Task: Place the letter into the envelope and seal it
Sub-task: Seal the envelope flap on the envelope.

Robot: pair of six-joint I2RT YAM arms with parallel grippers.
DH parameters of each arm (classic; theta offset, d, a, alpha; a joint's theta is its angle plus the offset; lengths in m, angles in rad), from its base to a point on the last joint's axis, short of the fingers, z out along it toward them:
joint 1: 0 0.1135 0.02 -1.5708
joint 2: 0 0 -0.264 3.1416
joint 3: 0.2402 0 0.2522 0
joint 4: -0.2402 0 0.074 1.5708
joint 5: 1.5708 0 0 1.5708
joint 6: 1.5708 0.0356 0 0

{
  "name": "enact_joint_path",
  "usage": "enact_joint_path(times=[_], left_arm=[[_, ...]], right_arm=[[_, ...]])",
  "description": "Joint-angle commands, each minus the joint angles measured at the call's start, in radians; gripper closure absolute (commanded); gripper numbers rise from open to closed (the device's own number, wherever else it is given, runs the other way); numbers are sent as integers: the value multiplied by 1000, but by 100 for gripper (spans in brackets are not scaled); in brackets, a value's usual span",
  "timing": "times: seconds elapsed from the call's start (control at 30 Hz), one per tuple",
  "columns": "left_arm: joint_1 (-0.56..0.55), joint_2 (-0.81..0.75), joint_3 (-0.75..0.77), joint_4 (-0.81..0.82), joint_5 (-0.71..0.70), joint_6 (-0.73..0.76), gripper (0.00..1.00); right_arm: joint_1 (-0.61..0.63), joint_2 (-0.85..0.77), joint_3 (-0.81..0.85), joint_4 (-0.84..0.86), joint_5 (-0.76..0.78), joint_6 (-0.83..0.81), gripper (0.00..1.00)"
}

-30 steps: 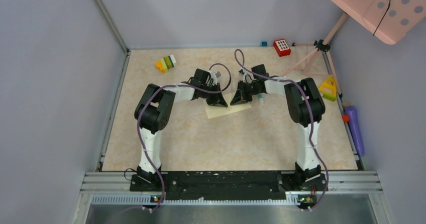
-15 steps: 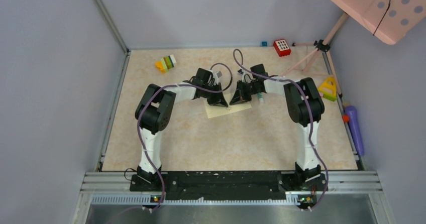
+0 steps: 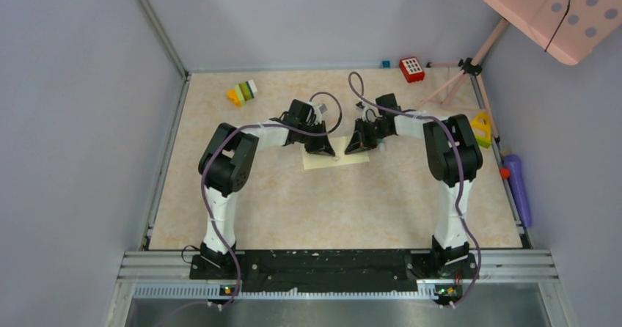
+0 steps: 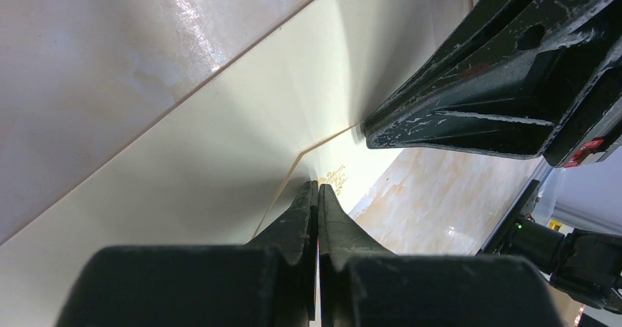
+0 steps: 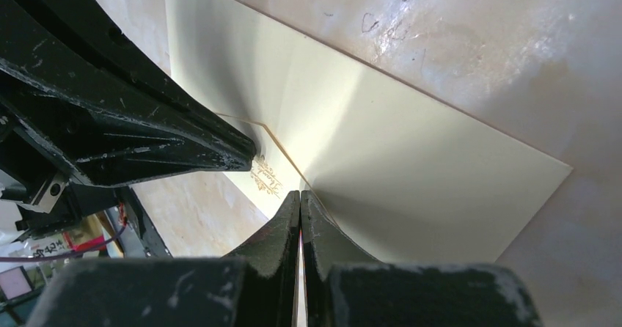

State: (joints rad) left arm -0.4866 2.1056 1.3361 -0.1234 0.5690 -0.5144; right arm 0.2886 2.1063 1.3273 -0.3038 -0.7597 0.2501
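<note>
Cream paper, flat on the desk (image 3: 330, 210): the envelope (image 3: 336, 160) lies mid-desk, toward the far side, between the two arms.

Findings:
- The left gripper (image 4: 317, 191) has its jaws pressed together, with nothing between them. The tip bears down on the envelope face beside the small gold mark (image 5: 265, 179).
- The right gripper (image 5: 300, 195) also has its jaws pressed together and empty. Its tip rests on the same face, close opposite the left tip.
- A thin flap seam (image 5: 282, 157) runs across the face to a point near the mark, and the flap appears folded down flat.

Progress, as judged:
- No loose letter shows anywhere on the desk, so insertion is probably done.
- The work in hand looks like sealing, with both tips pressing the flap near its point.
- Firming the rest of the seam, then lifting clear, would be left.

Not verifiable:
- Whether a letter is inside at all; the paper is opaque.
- Whether the flap adheres or merely lies shut.
- The envelope's far edge from overhead, masked by both grippers.
- The wording of the gold mark, too small to read.
</note>
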Motion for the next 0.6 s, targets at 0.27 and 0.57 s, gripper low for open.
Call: enact_joint_path(times=[0.27,0.57], left_arm=[[-19,59,-18,-91,-120,40,100],[-23,55,-15,-93,-120,47,100]], right_arm=[[5,25,-10,-4,127,-15,100],[64,88,72,58,115,58,100]])
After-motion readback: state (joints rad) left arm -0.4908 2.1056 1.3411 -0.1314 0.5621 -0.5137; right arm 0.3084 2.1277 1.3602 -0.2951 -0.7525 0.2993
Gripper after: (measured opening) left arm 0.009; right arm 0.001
